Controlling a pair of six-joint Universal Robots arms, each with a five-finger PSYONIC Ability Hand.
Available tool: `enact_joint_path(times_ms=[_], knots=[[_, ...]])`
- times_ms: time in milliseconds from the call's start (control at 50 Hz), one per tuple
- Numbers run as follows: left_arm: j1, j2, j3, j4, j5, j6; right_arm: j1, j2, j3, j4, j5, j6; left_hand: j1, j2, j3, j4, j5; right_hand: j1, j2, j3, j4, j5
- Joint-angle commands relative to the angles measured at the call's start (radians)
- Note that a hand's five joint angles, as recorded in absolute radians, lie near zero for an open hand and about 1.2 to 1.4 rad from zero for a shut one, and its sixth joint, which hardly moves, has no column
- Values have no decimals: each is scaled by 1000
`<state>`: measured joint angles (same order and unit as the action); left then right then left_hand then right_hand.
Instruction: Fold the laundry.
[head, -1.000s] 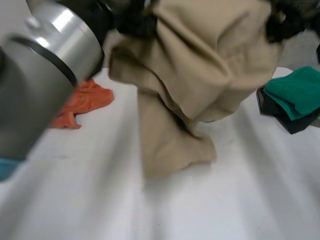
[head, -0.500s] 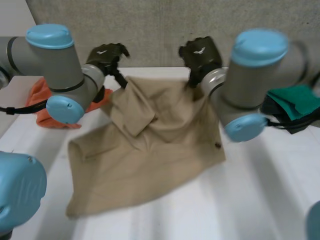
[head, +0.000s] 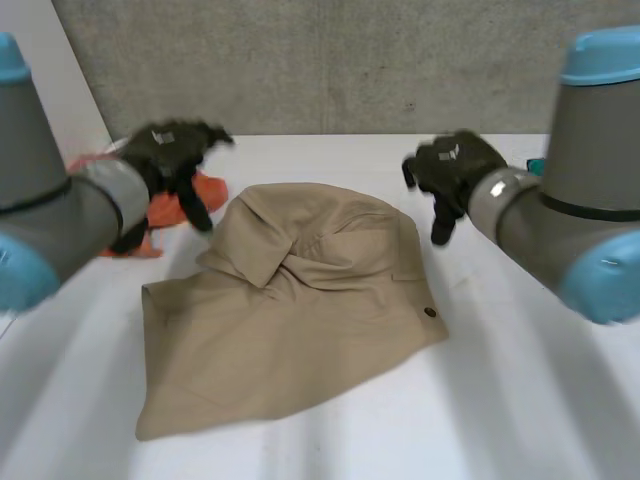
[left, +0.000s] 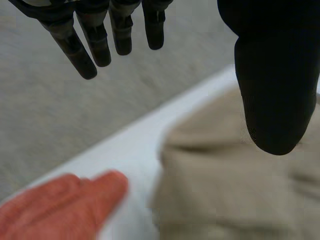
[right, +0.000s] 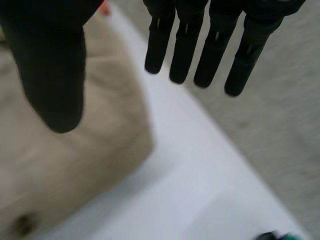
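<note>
Head view: tan garment (head: 300, 310) is lying bunched; left hand (head: 160, 152) and right hand (head: 455, 167) are being held spread, empty. Risk judged: wrinkles being trapped if folded unsmoothed.

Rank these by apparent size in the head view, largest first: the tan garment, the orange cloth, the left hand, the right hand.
1. tan garment, by far the largest.
2. left hand and right hand: alike, not ranked against each other.
3. orange cloth: what shows looks smallest, but the left hand hides part of it.
</note>
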<state>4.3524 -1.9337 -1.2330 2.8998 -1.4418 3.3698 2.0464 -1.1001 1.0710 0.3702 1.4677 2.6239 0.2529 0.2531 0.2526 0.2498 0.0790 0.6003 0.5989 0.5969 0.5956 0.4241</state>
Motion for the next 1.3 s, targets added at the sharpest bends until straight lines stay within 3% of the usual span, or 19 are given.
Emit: enact_joint_path(times_ms=[20,80,200,280,360,440,520,800,1080,1200,1300], knots=[[-43,157,-330,-24,18,180,-71,-125,256,104,-187,-84,216,216,216,219,215,267,268,270,272,269],[-50,197,-434,-36,20,233,-81,-141,349,125,-216,-137,368,368,368,371,367,346,347,349,351,348],[-54,222,-565,-59,26,293,-89,-132,474,130,-217,-223,439,439,439,442,438,411,412,414,416,413],[-30,219,-612,-51,28,313,-77,-86,520,82,-214,-231,433,433,434,436,433,379,380,382,384,381],[-10,196,-620,-22,28,318,-38,-34,538,-13,-214,-206,226,225,226,229,225,226,228,230,231,228],[12,142,-618,24,9,319,-2,-1,538,-198,-182,-139,28,28,29,32,28,18,19,21,23,20],[7,108,-615,62,-3,319,17,5,537,-338,-129,-90,22,22,23,25,22,-144,-142,-140,-139,-142],[-30,113,-591,179,-115,307,86,120,448,-485,-66,-67,28,28,28,31,27,-118,-116,-114,-113,-116],[-102,38,-559,180,-164,273,146,266,279,-609,10,-68,81,81,81,84,80,-71,-69,-67,-66,-69],[-116,-30,-507,219,-201,278,161,351,187,-622,26,-97,298,297,298,301,297,-6,-5,-3,-1,-4],[-111,-73,-451,259,-242,286,161,407,126,-631,46,-130,875,875,876,878,875,161,162,164,166,163]])
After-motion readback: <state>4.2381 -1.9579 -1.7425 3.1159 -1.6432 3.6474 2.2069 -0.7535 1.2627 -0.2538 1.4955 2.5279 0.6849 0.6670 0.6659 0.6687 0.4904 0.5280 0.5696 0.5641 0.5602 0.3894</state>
